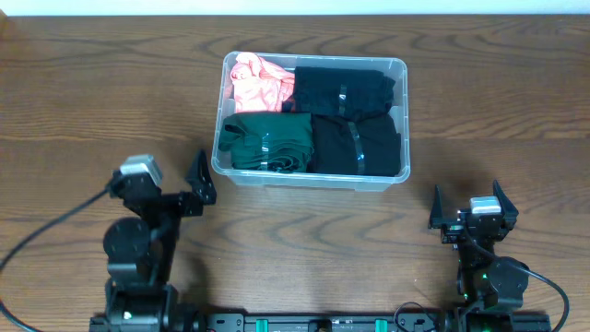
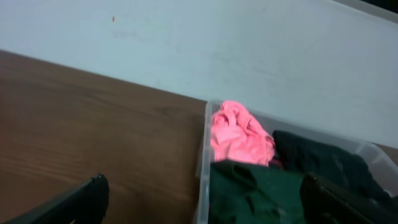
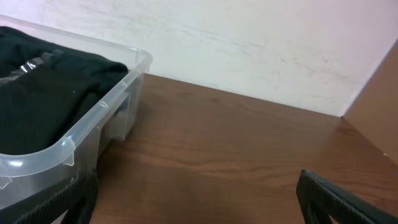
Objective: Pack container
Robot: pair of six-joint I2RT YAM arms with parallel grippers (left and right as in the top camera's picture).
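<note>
You have a dark brown table [image 1: 83, 101] with streaky wood grain, and behind it a plain pale wall [image 2: 186, 43]. On the left, your left pincer [image 1: 205, 181] holds its black fingers spread wide and empty, just off the container's near-left corner. The container [image 1: 350, 61], clear plastic with rounded corners and a thick rim, sits at the table's far middle. Inside it, a crumpled pink cloth [image 1: 258, 83] and a folded dark green garment [image 1: 267, 140] fill the left half, and folded black garments [image 1: 355, 146] fill the right. Your right pincer [image 1: 467, 192] is likewise spread and empty.
</note>
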